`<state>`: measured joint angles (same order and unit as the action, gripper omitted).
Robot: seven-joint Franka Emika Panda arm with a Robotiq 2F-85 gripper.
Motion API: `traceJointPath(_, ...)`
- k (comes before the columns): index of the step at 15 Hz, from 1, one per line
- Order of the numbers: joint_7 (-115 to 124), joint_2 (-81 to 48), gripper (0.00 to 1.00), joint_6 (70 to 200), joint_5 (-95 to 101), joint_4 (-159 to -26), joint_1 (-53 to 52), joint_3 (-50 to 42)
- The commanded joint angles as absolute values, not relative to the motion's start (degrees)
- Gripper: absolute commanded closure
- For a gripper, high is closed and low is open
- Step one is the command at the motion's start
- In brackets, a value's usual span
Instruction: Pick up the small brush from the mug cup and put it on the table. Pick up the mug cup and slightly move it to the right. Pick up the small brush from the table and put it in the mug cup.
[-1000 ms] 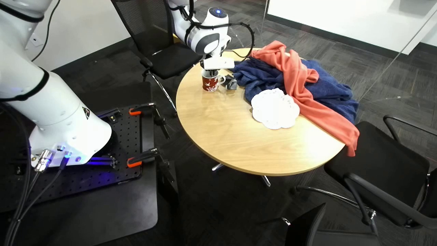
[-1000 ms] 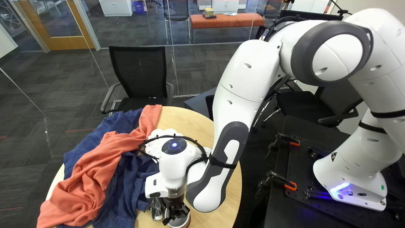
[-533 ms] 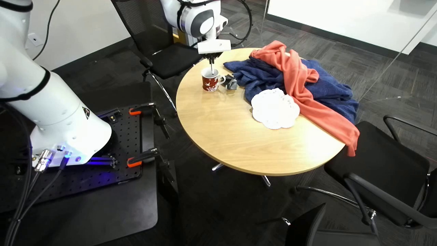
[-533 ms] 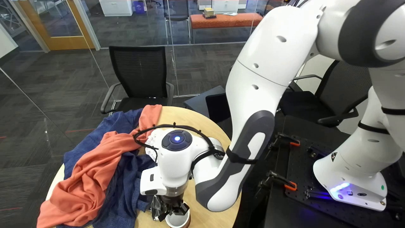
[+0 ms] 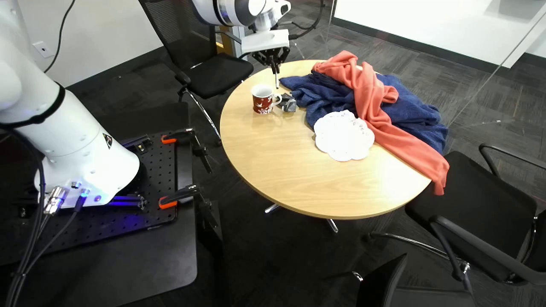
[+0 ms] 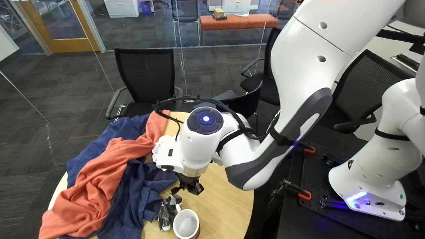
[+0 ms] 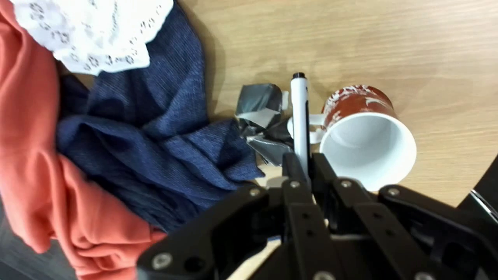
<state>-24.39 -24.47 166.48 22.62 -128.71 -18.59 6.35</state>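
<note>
The small brush is a white, marker-like stick with a black end; it shows in the wrist view [image 7: 299, 109] and in an exterior view [image 5: 277, 81]. My gripper [image 5: 275, 68] is shut on it, its black fingers on either side in the wrist view [image 7: 306, 165]. The brush hangs with its lower end above the table [image 5: 273, 166], outside the mug, near the handle side. The red mug cup with white markings [image 5: 262, 104] stands upright on the table; its inside looks empty in the wrist view [image 7: 367, 149]. In an exterior view, the gripper [image 6: 188, 191] hides the brush.
A crumpled dark grey plastic wrapper [image 5: 288, 103] lies beside the mug's handle. A blue cloth [image 5: 409, 115], an orange cloth [image 5: 379, 108] and a white lace doily [image 5: 344, 136] lie on the table. Black chairs [image 5: 222, 74] stand around it, one near the arm.
My gripper has risen from the mug with the brush, drawing it out, and shifted sideways toward the handle and wrapper. The mug has stayed in place.
</note>
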Motion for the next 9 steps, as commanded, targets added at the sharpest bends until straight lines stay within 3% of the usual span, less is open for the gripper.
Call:
traceJointPath(1, -17.26, -23.81, 0.97, 164.86, 25.91, -129.77, -18.80, 2.50)
traceJointPath(9, -16.31, -35.18, 0.97, 163.39, 20.91, -124.74, -12.73, 3.77)
